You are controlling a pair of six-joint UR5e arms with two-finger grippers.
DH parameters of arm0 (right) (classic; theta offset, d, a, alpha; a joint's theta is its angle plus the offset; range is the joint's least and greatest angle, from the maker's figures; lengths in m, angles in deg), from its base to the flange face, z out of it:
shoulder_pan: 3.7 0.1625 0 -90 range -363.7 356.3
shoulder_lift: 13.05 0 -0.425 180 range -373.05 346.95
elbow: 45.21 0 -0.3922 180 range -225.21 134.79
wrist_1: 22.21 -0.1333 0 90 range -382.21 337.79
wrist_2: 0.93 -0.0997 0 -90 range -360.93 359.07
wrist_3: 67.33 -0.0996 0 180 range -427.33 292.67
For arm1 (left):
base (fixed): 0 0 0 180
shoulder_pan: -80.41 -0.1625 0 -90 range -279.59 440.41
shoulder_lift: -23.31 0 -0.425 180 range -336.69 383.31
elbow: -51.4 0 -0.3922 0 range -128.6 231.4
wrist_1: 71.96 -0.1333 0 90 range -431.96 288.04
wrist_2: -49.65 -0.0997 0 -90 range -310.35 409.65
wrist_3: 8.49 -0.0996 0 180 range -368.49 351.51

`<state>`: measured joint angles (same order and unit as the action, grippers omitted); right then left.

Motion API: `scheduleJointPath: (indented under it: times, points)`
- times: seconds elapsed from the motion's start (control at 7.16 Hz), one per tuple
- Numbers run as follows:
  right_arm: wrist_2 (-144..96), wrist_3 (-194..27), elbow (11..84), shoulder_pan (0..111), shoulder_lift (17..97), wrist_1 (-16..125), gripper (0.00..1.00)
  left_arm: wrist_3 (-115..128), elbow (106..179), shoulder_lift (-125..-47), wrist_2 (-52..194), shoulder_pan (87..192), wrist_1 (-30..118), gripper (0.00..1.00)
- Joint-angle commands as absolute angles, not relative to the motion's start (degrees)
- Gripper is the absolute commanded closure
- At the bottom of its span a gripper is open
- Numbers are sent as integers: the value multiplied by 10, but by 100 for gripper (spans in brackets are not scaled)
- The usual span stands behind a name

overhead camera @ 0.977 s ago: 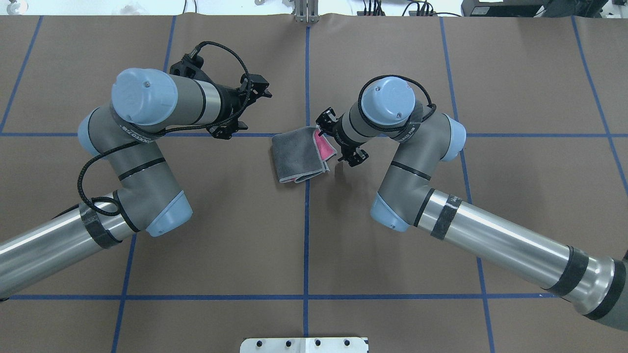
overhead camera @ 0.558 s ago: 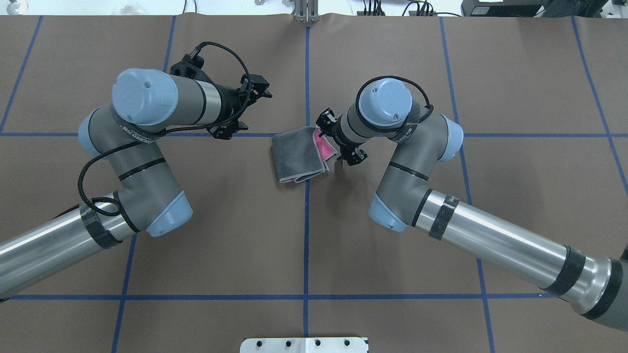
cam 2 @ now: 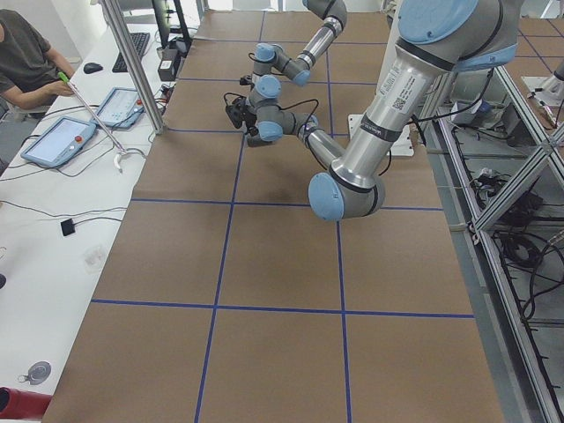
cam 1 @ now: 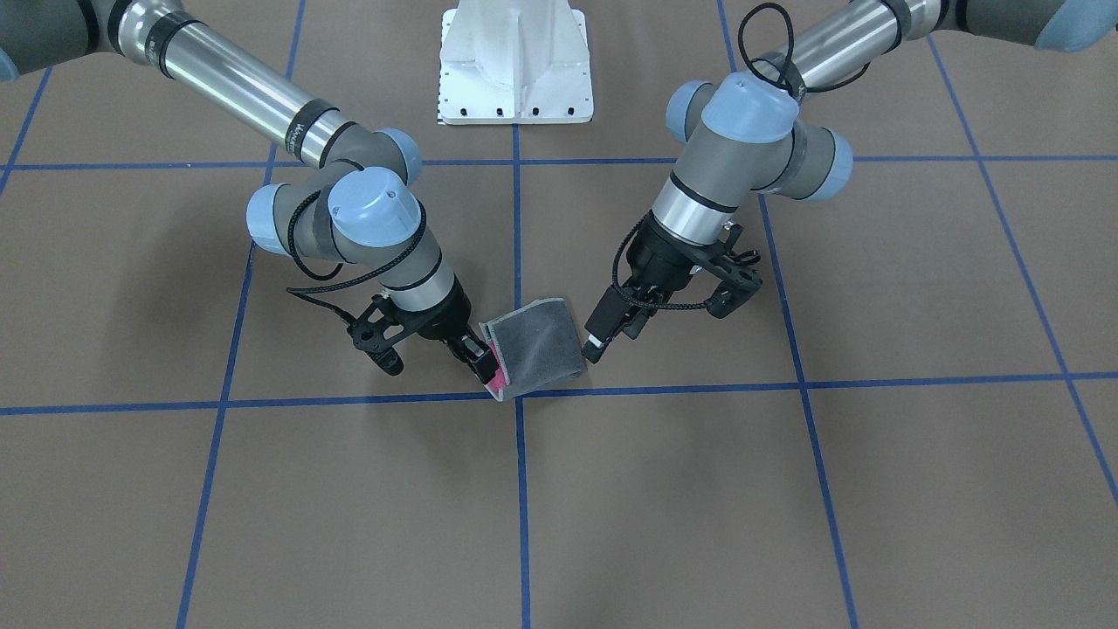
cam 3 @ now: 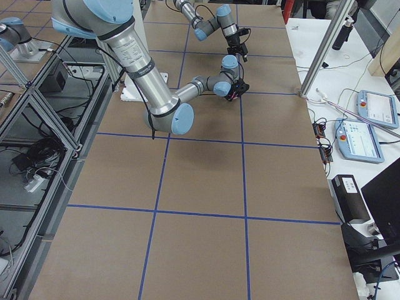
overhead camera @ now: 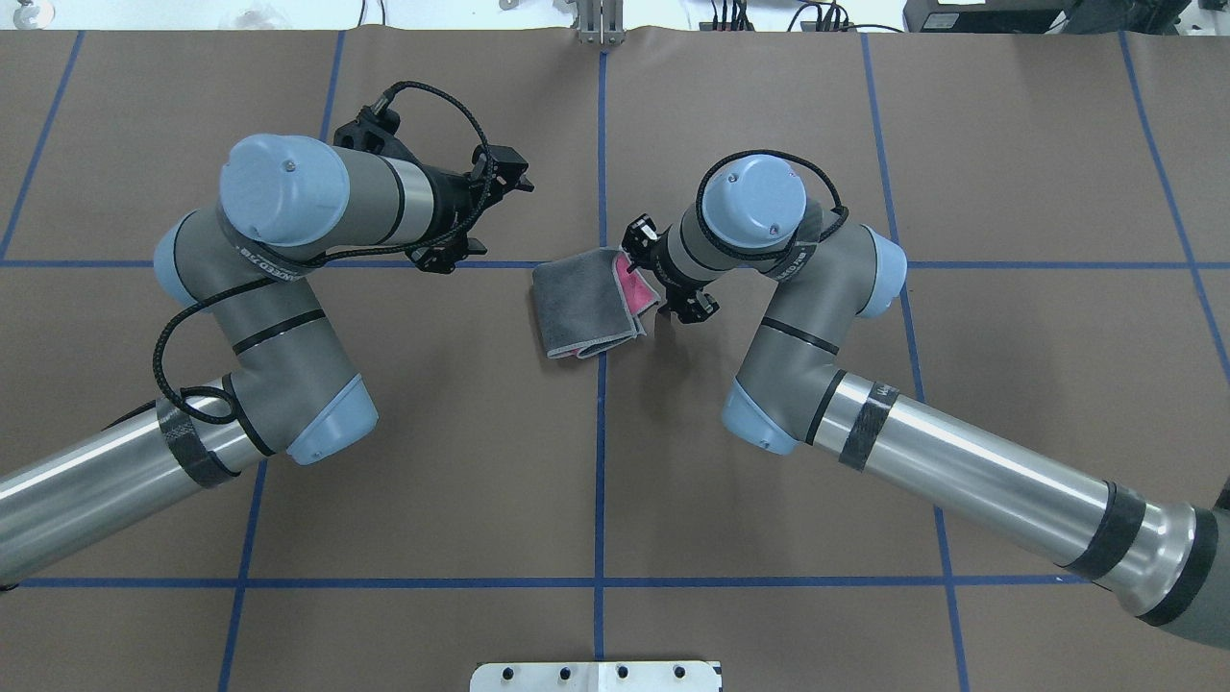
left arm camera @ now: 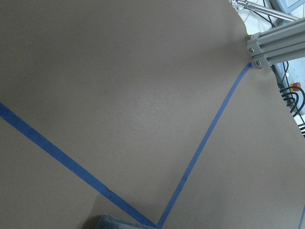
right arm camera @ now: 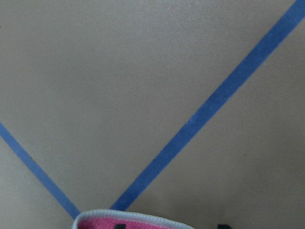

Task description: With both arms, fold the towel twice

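Lettering on left arm [overhead camera: 279, 346] — illegible

Overhead and front cameras opposed, both showing towel [overhead camera: 586, 306], end cameras distant, wrist cameras close

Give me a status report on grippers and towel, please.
Black right gripper open at pink edge of small pink-and-grey terry towel. Left gripper near it, wide open. Towel folded, grey up. No obstructions.

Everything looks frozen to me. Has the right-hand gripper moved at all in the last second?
Yes, slightly. In the overhead view the right gripper has closed a little, at the pink edge of the towel.
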<state>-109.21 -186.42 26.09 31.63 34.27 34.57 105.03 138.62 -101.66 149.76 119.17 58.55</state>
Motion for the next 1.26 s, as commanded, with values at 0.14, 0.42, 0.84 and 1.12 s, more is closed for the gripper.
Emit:
scheduleJointPath:
  times: [0.14, 0.42, 0.84, 1.12]
  points:
    - [-1092, -1864, 257, 316, 341, 346, 34, 1051, 1387, -1017, 1498, 1192, 586, 0]
    - [-1091, -1864, 257, 316, 339, 346, 40, 1051, 1387, -1017, 1498, 1192, 586, 0]
    - [-1091, -1866, 257, 316, 339, 346, 100, 1051, 1388, -1016, 1497, 1192, 586, 0]
    - [-1092, -1866, 264, 316, 337, 346, 100, 1052, 1388, -1017, 1497, 1191, 586, 0]
